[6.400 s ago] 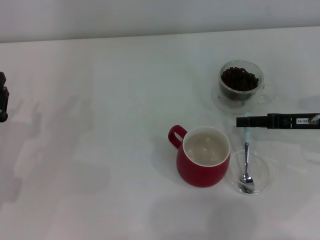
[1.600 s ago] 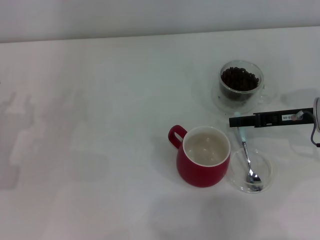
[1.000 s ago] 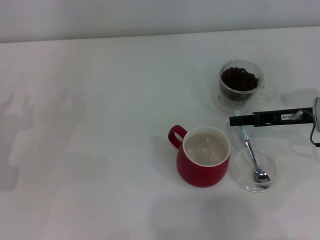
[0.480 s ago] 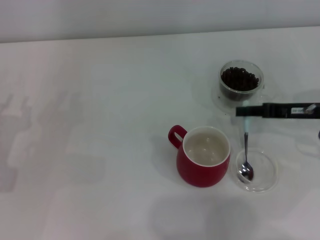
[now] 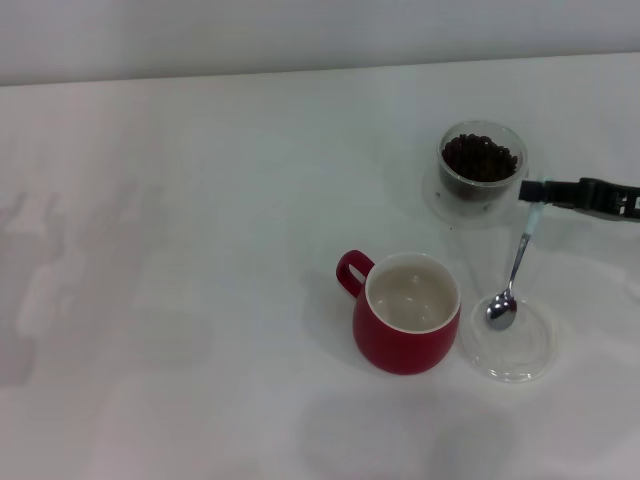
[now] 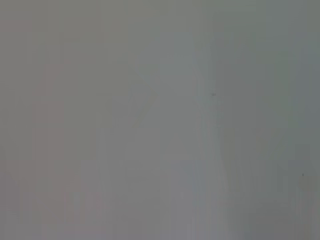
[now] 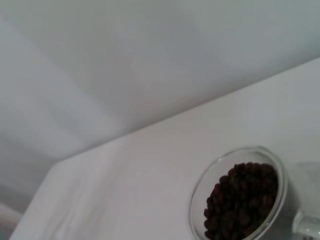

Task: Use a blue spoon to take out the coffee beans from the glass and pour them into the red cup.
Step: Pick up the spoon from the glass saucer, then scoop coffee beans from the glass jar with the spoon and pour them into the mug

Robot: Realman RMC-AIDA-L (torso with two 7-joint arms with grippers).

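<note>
A white table fills the head view, with a pale wall along the top edge. On it stand one red cup at lower centre-right, one glass of beans at upper right, and one clear dish at lower right. One spoon hangs tilted over the dish, its pale handle clenched in the right gripper at the right edge, just beside the glass. The right wrist view alone shows the glass and beans close up, at its lower right. The left wrist view is blank grey; no left gripper shows.
</note>
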